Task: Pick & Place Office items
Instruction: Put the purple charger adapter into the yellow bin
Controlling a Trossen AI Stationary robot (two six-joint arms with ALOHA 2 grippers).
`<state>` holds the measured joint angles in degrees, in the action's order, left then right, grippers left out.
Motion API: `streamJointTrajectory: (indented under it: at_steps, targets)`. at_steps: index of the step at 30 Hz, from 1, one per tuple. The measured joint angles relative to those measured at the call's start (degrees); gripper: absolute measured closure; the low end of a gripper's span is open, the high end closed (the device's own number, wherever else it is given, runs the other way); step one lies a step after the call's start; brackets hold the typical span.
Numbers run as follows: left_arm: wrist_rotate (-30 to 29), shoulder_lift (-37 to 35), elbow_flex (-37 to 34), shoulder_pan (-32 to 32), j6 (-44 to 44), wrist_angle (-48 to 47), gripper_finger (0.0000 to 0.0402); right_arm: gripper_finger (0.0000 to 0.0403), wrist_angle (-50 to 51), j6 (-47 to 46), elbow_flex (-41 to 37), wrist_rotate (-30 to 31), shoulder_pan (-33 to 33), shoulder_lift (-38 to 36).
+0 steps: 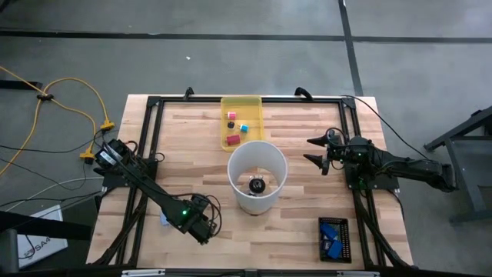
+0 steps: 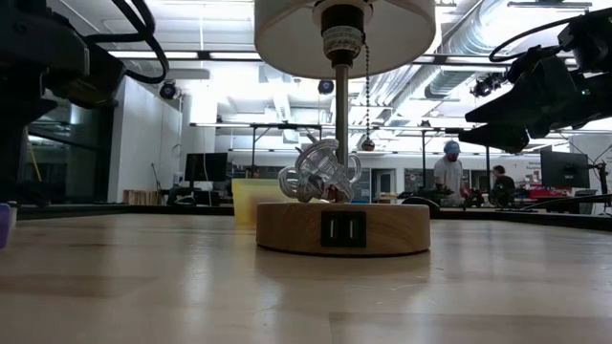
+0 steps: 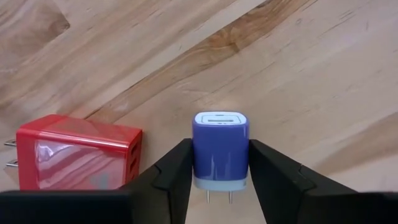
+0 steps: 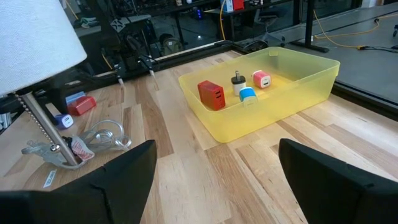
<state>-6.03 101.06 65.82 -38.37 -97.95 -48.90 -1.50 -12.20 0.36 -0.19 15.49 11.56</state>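
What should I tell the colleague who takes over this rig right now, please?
Left gripper: fingers against both sides of the purple charger, which stands on the table near the front left; grip looks nearly made.
Right gripper: open, empty, waiting right of the lamp.
Done: four chargers lie in the yellow tray, including a red one, a pink one and a light blue one.
Left: the purple charger and the red charger beside it.

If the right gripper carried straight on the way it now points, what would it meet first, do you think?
Probably the yellow tray: the open right gripper points at its near wall across bare wood, though depth is unclear.
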Motion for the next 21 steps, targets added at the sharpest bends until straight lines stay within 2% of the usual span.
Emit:
streamJointTrajectory:
  at_steps: [6, 21]
  targets:
    - [0.2, -0.1, 0.0, 0.0, 0.0, -0.1, 0.0282, 0.0078, 0.0, 0.0, 0.0, 0.0, 0.0, 0.0]
    - [0.0, -0.1, 0.0, 0.0, 0.6, -0.1, 0.0281, 0.0078, 0.0, 0.0, 0.0, 0.0, 0.0, 0.0]
